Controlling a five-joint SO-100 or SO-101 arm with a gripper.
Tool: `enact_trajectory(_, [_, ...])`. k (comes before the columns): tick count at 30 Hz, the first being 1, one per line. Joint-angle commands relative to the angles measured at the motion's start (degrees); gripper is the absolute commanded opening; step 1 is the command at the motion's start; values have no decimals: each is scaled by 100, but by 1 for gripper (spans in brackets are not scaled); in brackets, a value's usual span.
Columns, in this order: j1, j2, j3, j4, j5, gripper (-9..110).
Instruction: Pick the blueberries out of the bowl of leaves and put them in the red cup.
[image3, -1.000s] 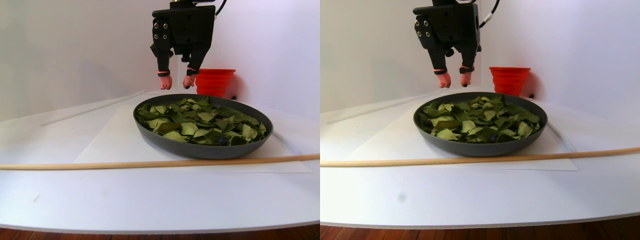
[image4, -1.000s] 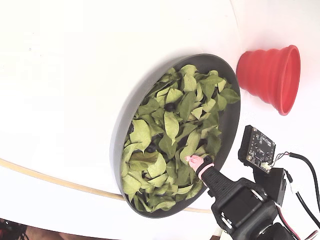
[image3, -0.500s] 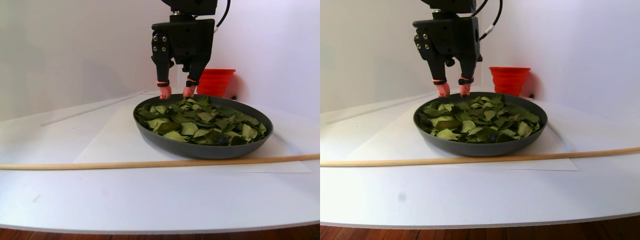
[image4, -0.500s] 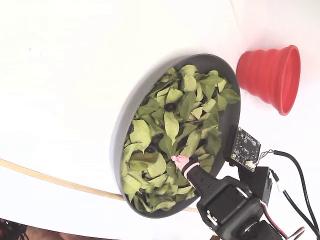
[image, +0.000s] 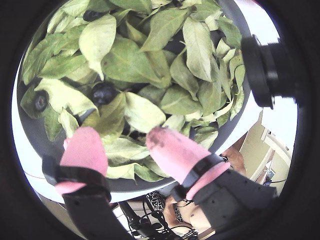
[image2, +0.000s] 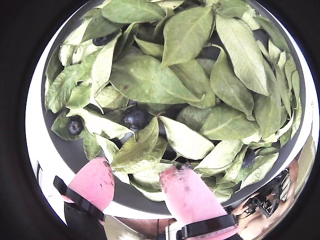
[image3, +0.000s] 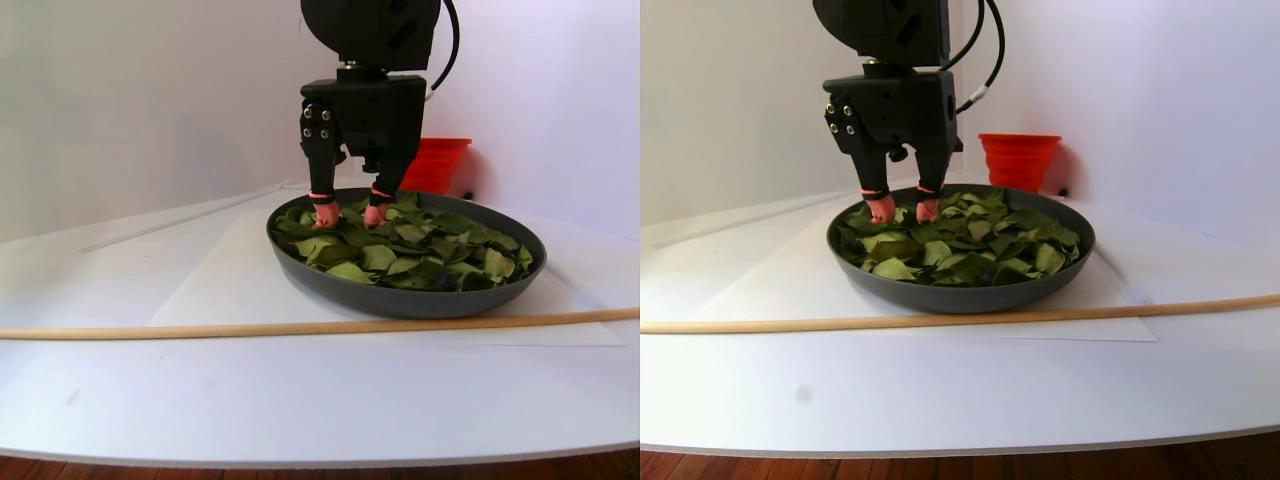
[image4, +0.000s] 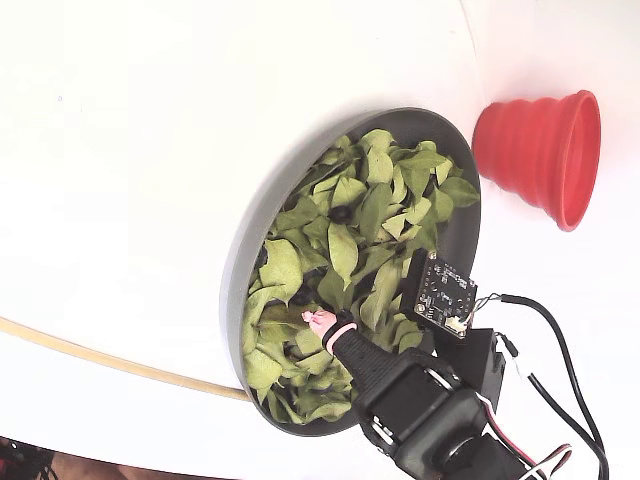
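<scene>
The dark grey bowl (image3: 400, 300) (image4: 240, 270) is filled with green leaves (image2: 150, 80) (image4: 345, 250). Blueberries lie among them: one (image2: 136, 117) (image: 102, 92) just ahead of the fingertips, another (image2: 75, 126) (image: 40, 100) near the rim, and one (image4: 341, 213) farther across the bowl. My gripper (image3: 350, 214) (image2: 140, 185) (image: 127, 145) is open, and its pink fingertips (image: 82, 150) hover just above the leaves at the bowl's back left in the stereo pair view. Only leaves lie between them. The red cup (image4: 545, 150) (image3: 432, 165) stands behind the bowl, apart from it.
A long wooden stick (image3: 300, 327) lies across the white table in front of the bowl. A white paper sheet (image3: 220, 280) is under the bowl. Cables (image4: 560, 340) trail from the arm. A white wall stands close behind the cup.
The gripper has come down from above the bowl's rim until its fingertips are just above the leaves. In the fixed view it has shifted left, deeper over the bowl. It has stayed open.
</scene>
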Motion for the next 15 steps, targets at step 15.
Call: enact_trajectory(15, [-105,-492,-563,-501,202,18])
